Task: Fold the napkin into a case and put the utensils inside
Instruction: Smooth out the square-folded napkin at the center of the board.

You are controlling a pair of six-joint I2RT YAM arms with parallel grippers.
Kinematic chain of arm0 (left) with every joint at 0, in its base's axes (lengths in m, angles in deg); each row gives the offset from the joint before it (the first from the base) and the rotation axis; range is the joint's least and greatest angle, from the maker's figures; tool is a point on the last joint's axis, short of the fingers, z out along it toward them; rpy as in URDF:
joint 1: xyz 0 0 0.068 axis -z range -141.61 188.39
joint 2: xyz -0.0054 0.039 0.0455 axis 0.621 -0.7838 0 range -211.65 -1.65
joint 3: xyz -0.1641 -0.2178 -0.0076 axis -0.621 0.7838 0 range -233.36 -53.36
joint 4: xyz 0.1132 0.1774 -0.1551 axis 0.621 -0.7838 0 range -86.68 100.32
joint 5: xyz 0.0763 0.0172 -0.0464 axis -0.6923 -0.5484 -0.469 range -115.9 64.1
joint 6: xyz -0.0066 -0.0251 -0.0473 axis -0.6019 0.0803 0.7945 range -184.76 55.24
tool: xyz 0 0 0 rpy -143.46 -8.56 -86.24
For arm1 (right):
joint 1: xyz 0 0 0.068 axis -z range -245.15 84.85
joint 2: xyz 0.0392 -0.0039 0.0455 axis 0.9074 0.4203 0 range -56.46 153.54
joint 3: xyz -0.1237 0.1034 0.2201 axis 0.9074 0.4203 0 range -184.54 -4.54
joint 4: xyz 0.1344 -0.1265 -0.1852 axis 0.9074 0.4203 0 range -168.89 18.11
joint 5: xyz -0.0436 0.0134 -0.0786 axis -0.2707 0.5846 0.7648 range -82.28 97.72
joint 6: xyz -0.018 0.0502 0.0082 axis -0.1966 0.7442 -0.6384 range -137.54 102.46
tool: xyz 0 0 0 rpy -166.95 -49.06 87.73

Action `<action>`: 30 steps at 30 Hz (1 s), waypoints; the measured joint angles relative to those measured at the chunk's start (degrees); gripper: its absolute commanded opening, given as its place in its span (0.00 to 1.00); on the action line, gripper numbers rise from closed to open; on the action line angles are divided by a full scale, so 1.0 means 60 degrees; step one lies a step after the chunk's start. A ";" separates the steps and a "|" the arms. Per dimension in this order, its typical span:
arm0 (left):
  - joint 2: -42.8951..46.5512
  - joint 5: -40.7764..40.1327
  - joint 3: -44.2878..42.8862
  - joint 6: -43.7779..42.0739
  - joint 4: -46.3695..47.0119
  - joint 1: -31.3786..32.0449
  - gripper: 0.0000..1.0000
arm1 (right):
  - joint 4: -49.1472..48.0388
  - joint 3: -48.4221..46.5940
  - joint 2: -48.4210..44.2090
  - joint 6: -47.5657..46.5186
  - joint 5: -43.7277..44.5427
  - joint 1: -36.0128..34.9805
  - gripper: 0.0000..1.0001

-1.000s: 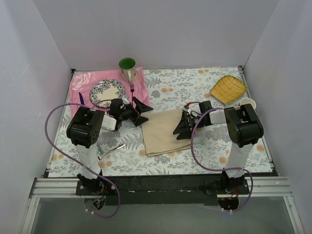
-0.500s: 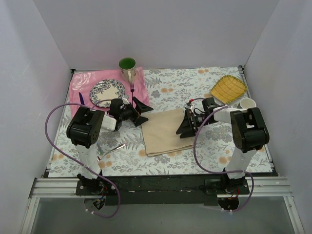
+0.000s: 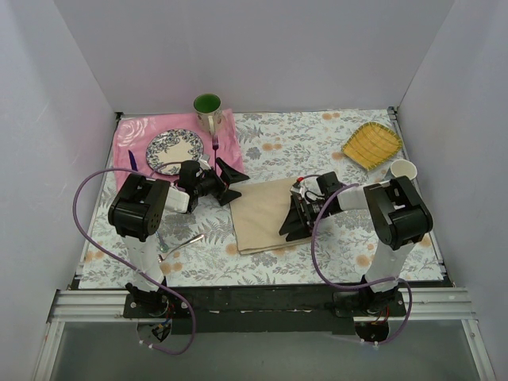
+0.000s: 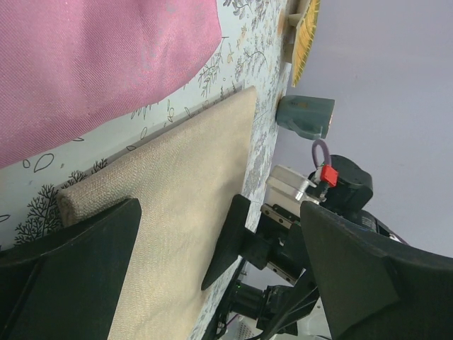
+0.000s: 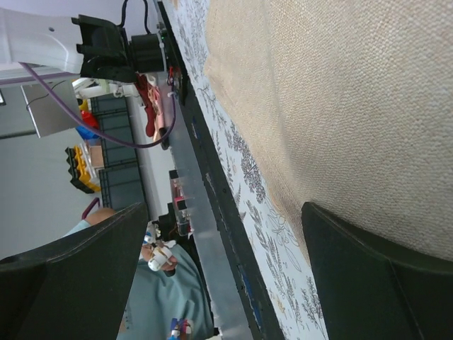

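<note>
The left gripper (image 3: 235, 184) and right gripper (image 3: 288, 224) flank the napkin (image 3: 262, 213) at opposite edges, fingers (image 4: 71, 283) released, the right gripper still moving.

A flowered cloth (image 3: 294, 139) covers the table. At its far left corner lies a pink mat (image 3: 131, 131) with a patterned plate (image 3: 174, 151) on it. A mug (image 3: 208, 111) with a green inside stands at the mat's far edge. A purple fork (image 3: 215, 145) lies just right of the plate and a dark purple utensil (image 3: 132, 161) just left of it. Near the far right corner sits a yellow ribbed dish (image 3: 371, 144), with a white cup (image 3: 403, 169) just beside it by the right edge.
</note>
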 measured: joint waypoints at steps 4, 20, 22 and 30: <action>0.0004 -0.0004 0.0000 -0.0007 -0.0025 0.0000 0.98 | 0.0146 0.0168 0.0160 -0.0364 -0.0226 0.0146 0.99; 0.0004 0.0106 -0.0026 -0.0055 -0.0011 -0.0004 0.98 | 0.1723 -0.0095 0.0149 -0.2259 -0.0539 0.0543 0.99; 0.0007 0.0277 -0.0073 -0.0098 -0.0029 -0.0018 0.98 | 0.1705 -0.0171 -0.0033 -0.1953 -0.0528 0.0521 0.99; 0.1209 0.0954 -0.0572 -0.0561 -0.0823 0.0069 0.98 | -0.0415 -0.1949 -0.1038 0.0725 -0.0040 0.0499 0.99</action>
